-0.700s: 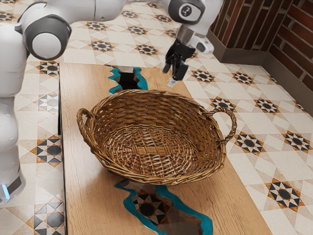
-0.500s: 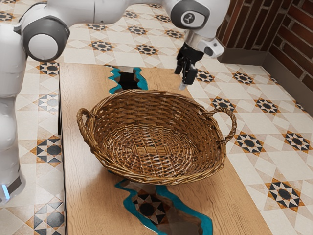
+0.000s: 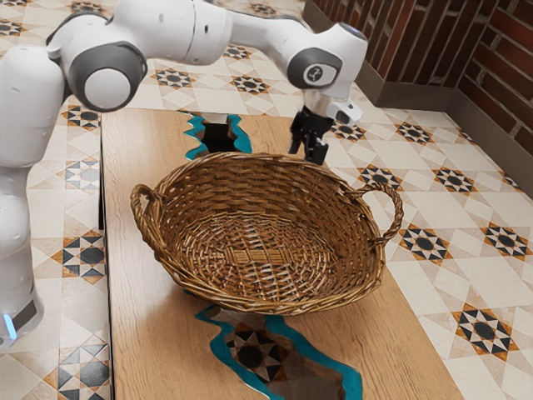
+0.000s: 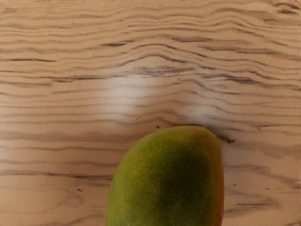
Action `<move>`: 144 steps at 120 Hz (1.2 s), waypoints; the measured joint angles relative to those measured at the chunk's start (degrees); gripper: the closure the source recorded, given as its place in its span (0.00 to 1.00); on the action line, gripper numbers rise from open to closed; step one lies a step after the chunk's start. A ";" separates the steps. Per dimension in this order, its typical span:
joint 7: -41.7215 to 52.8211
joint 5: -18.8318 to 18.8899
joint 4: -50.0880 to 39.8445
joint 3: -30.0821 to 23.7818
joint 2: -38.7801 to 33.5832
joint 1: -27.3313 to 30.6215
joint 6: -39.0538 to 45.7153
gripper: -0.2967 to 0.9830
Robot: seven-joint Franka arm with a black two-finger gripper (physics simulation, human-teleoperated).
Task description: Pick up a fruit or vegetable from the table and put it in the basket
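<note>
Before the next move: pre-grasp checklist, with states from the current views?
1. Target in sight: ok. Green mango, stem on, lying on the wooden table.
2. Tool open: ok. Its fingers stand apart.
3. Mango centred between the fingers: cannot tell.
4. Tool clear of the basket: cannot tell. It is beyond the far rim in the exterior view; the gap isn't readable.
5. Basket upright, room inside: ok. Empty.
6. Mango in basket: not ok. Still to do.
</note>
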 joint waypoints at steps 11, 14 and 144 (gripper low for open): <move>0.36 -0.62 -0.06 0.02 1.23 -0.20 1.04 0.23; 0.45 -0.72 -0.05 0.00 1.62 -0.31 1.28 0.23; 23.38 -3.43 -12.19 2.60 -5.40 -3.01 2.82 0.23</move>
